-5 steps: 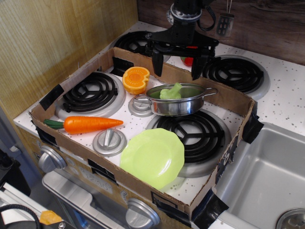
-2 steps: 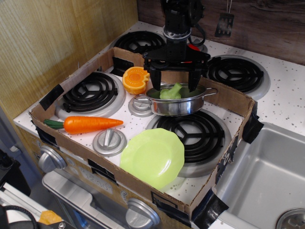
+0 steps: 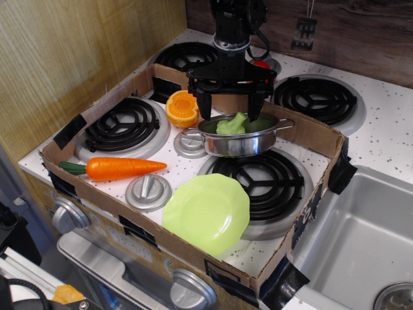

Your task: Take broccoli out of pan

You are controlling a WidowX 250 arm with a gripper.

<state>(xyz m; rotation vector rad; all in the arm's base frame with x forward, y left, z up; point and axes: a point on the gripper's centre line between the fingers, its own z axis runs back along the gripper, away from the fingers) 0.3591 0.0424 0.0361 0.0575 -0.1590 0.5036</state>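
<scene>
The broccoli (image 3: 233, 123), a small pale-green lumpy toy floret, lies inside the pan (image 3: 240, 143), a shiny steel pan with two small side handles, at the back of the cardboard tray over the right front burner's far edge. My gripper (image 3: 230, 111) hangs open just above the pan. Its two black fingers straddle the broccoli, the left fingertip (image 3: 201, 111) at the pan's left rim and the right one behind the pan's far rim. It holds nothing.
A cardboard tray (image 3: 315, 131) rims the toy stove top. Inside lie an orange half (image 3: 184, 107), a carrot (image 3: 120, 168), a lime-green plate (image 3: 207, 212) and two grey burner knobs (image 3: 148, 191). A red object (image 3: 261, 64) sits behind the arm. A steel sink (image 3: 361, 245) is at right.
The open gripper has come down and shifted left, from above the tray's back wall to just over the pan with its fingers either side of the broccoli. Nothing else moved.
</scene>
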